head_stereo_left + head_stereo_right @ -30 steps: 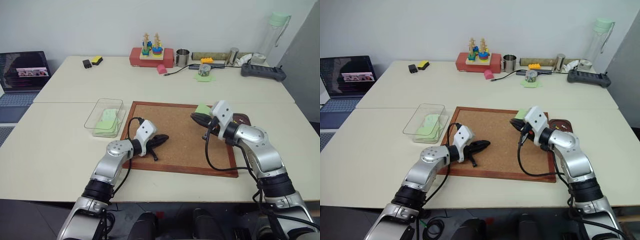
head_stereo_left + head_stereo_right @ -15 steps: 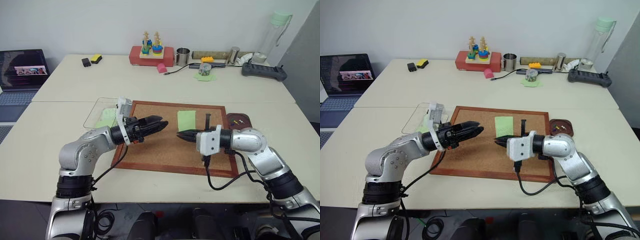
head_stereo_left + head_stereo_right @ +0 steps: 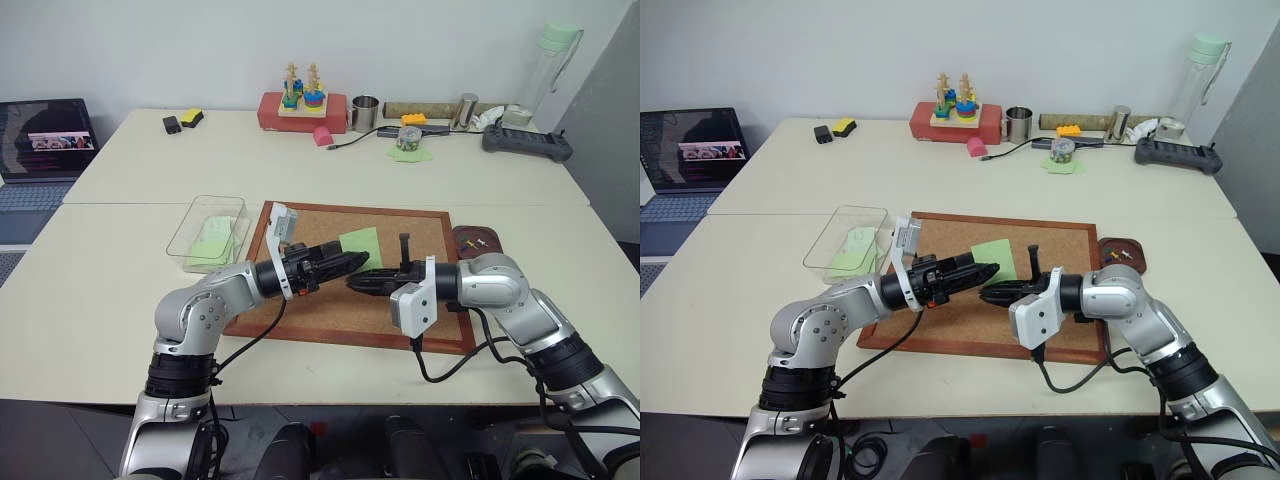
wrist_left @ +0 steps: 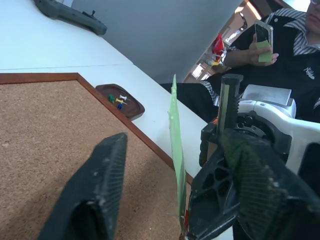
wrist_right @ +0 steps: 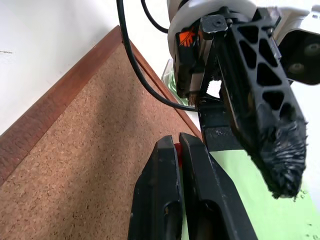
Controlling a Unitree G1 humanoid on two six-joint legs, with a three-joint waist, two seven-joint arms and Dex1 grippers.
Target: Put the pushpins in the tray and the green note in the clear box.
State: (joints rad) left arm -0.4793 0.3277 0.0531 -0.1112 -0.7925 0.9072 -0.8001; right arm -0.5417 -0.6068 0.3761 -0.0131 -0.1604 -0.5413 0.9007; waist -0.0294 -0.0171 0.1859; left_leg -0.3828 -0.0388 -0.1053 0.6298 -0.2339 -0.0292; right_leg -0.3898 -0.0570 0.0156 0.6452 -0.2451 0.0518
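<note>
Over a cork board [image 3: 330, 290], the closed right gripper [image 3: 352, 283] apparently pinches a red pushpin [image 5: 177, 149] through the green note [image 3: 360, 245]; the left gripper [image 3: 356, 261] straddles the note, fingers spread.

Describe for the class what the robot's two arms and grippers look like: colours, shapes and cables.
Both arms are rounded silver-grey metal segments with black joint bands. Each wrist carries a white block, and a black cable loops from it beneath the forearm. The left gripper and right gripper each have two black tapering fingers with triangular lattice cut-outs; orange shows at the left gripper's base.

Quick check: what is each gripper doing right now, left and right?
Left gripper: open, fingers either side of the green note, not clamped on it.
Right gripper: shut, pinching what looks like a red pushpin.
</note>
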